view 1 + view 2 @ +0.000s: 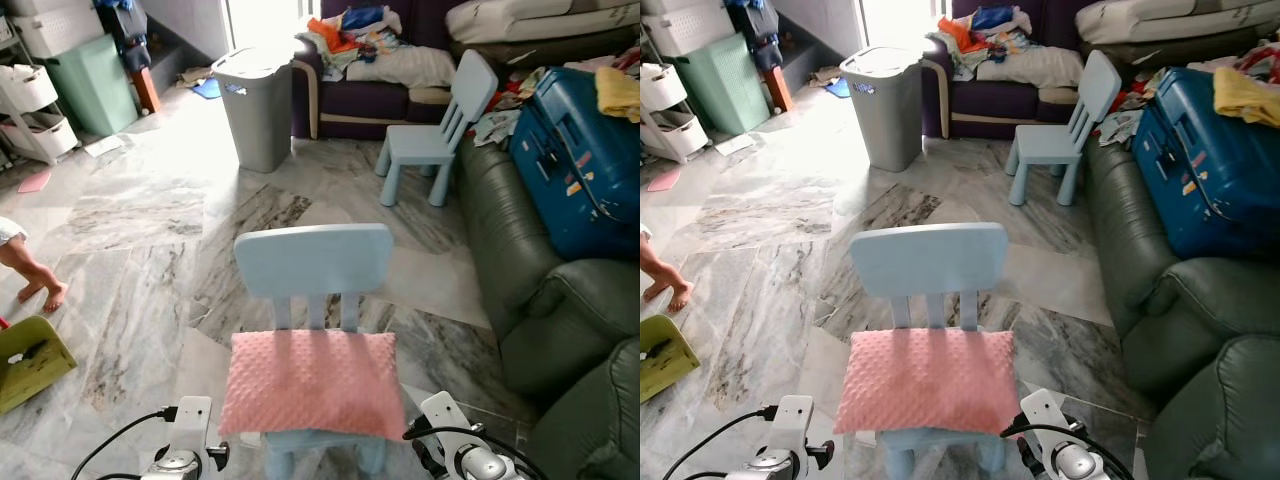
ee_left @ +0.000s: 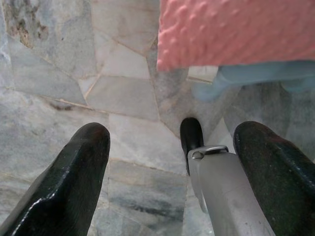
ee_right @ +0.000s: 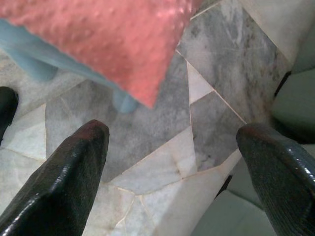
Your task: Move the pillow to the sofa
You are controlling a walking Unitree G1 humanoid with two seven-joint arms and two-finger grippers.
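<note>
Bottom centre of frame: pink pillow (image 1: 312, 385) lies on small blue chair (image 1: 313, 265), untouched. Left gripper (image 2: 170, 162) & right gripper (image 3: 172, 167) both spread wide, holding nothing, low beside chair. Sofa (image 1: 520, 260) at right; pickup + carry all left.

The room is seen from head height by both eye views, angled forward and down, with the pink pillow (image 1: 313, 383) on the blue chair (image 1: 312, 262) shared close below. The floor (image 2: 133, 142) is viewed from close above along each hand's fingers, with a pillow corner caught in both wrist views.
</note>
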